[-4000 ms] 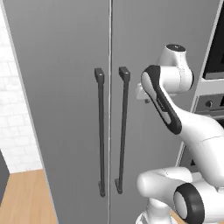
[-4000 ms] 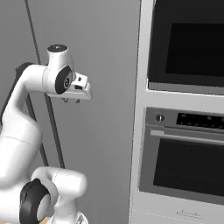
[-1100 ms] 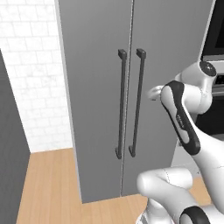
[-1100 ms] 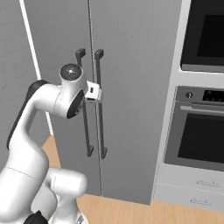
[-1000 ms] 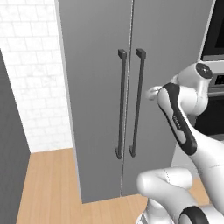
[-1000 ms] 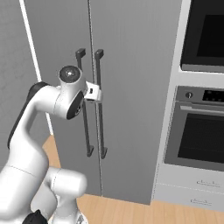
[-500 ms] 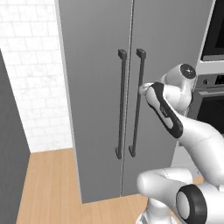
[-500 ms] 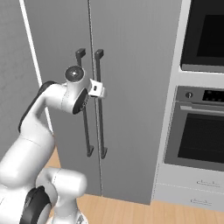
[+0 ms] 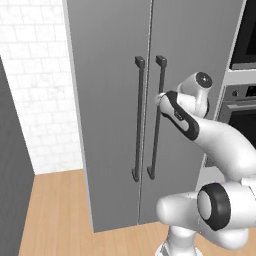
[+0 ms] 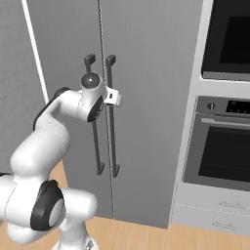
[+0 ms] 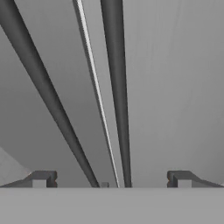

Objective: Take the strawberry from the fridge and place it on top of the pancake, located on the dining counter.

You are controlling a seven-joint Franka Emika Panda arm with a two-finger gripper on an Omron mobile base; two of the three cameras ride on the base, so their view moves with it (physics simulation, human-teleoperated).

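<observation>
Opening the fridge [image 9: 110,75] is judged to be the step in hand, since both doors are shut and the strawberry, presumably inside, cannot be seen. The gripper [image 10: 113,96] is still moving in toward the right-hand handle [image 9: 156,120], well short of the bar, with the jaws spread wide and nothing pinched. In the hand view that bar [image 11: 117,87] runs between the two fingertips [image 11: 41,178] while the left-hand handle [image 11: 43,87] slants past to one side. The bar should be centred between the jaws before they are closed, and the neighbouring handle kept out of the grip. Little room is left between the two bars; the oven [image 10: 222,151] stands close on the right, so the door's swing should be watched, while the wooden floor [image 9: 55,215] is open.
</observation>
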